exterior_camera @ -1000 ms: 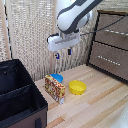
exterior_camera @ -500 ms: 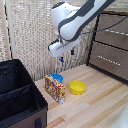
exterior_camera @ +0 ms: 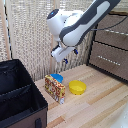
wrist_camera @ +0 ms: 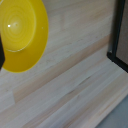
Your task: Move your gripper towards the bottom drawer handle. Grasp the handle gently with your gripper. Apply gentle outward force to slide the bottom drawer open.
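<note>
Arm in the air over the table, away from the dresser.

The gripper (exterior_camera: 68,55) hangs above a yellow bowl (exterior_camera: 77,87), nothing visible in it; its fingers are parted. It has swung toward the exterior view's right since half a second ago. The bottom drawer (exterior_camera: 109,59), flat dark wood, sits closed at far right, its thin silver handle (exterior_camera: 107,58) untouched. A black fabric case (exterior_camera: 19,97) stands open at left beside a patterned box (exterior_camera: 55,89).

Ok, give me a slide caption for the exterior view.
End effector raised above yellow bowl, away from bottom drawer handle.
</note>
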Controlling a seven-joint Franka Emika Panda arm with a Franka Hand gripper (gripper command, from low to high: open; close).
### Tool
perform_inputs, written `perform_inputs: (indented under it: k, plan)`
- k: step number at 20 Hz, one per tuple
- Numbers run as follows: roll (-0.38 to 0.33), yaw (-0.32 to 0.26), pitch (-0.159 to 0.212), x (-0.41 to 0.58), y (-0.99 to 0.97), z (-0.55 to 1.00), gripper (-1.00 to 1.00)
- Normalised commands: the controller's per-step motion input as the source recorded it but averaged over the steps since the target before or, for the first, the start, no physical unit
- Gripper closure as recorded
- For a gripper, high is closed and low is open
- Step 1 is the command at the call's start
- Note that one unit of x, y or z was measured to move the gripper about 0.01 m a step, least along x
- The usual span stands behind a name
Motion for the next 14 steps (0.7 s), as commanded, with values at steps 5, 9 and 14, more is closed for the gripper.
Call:
perform_inputs:
  k: [5,9,14]
  plan:
    - [-0.368,0.126,-0.011,0.0,-0.17,-0.04,-1.0]
    - [-0.339,0.126,-0.046,0.0,-0.26,0.0,-1.0]
    - [-0.339,0.113,-0.03,0.0,-0.27,0.0,-1.0]
